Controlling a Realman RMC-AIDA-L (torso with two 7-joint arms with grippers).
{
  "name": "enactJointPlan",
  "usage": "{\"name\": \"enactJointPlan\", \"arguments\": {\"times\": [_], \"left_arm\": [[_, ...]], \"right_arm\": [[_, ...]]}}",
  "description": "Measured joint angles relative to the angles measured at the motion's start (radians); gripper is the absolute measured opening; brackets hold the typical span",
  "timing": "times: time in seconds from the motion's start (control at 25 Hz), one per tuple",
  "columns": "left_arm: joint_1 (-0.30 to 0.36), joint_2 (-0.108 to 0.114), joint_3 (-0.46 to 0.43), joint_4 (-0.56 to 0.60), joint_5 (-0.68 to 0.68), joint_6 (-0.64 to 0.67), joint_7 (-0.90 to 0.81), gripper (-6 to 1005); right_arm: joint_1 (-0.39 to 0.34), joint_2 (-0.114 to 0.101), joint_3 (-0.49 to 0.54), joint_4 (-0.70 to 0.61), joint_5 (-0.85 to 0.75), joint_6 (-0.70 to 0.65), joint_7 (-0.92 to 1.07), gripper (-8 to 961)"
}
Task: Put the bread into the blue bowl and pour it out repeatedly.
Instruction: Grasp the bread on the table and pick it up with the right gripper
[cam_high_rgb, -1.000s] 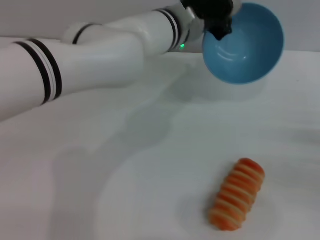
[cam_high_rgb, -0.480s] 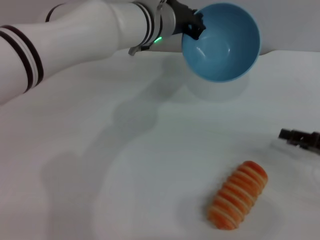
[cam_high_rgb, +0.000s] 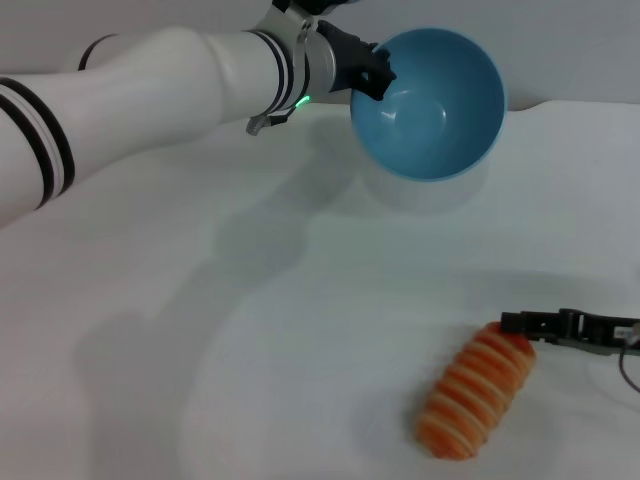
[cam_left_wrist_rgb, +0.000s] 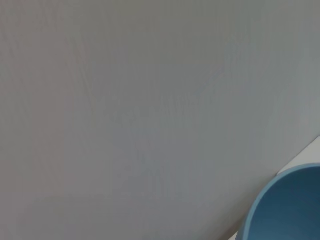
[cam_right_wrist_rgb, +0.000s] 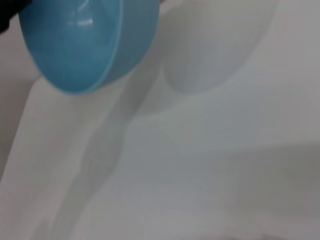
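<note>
Right claw (cam_high_rgb: 512, 322) now beside the one bread (cam_high_rgb: 473, 390), state unclear; left claw (cam_high_rgb: 372, 72) gripping the one blue bowl (cam_high_rgb: 428, 105).

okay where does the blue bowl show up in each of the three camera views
Head view: blue bowl at the upper middle, tilted, held above the table by the left gripper.
Left wrist view: only its rim, in the lower right corner.
Right wrist view: upper left.
Shared landmark: the white table.

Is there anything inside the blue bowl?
No. The round light-blue bowl, held tilted above the table by the left gripper, shows its smooth inside. The orange ridged bread lies on the white table.
</note>
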Motion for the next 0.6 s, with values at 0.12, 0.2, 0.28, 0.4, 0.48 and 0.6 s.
{"name": "enactJointPlan", "arguments": {"times": [0.12,0.2,0.28,0.4,0.48,0.6], "left_arm": [[0.004,0.000,0.005,0.001,0.000,0.000,0.000,-2],[0.004,-0.001,0.010,0.002,0.000,0.001,0.000,-2],[0.005,-0.001,0.012,0.002,0.000,0.002,0.000,-2],[0.008,-0.001,0.014,0.002,-0.001,0.002,0.000,-1],[0.011,-0.001,0.014,0.002,-0.002,0.003,0.000,-1],[0.017,-0.001,0.013,0.007,-0.002,0.004,0.000,-1]], "right_arm": [[0.010,0.000,-0.019,0.023,-0.012,0.011,0.010,377],[0.018,0.000,-0.046,0.031,-0.042,0.023,0.049,374],[0.018,0.000,-0.050,0.030,-0.045,0.025,0.052,372],[0.018,0.001,-0.052,0.028,-0.046,0.026,0.055,369],[0.019,0.001,-0.053,0.028,-0.045,0.025,0.055,367],[0.022,0.001,-0.053,0.026,-0.047,0.022,0.053,363]]}}
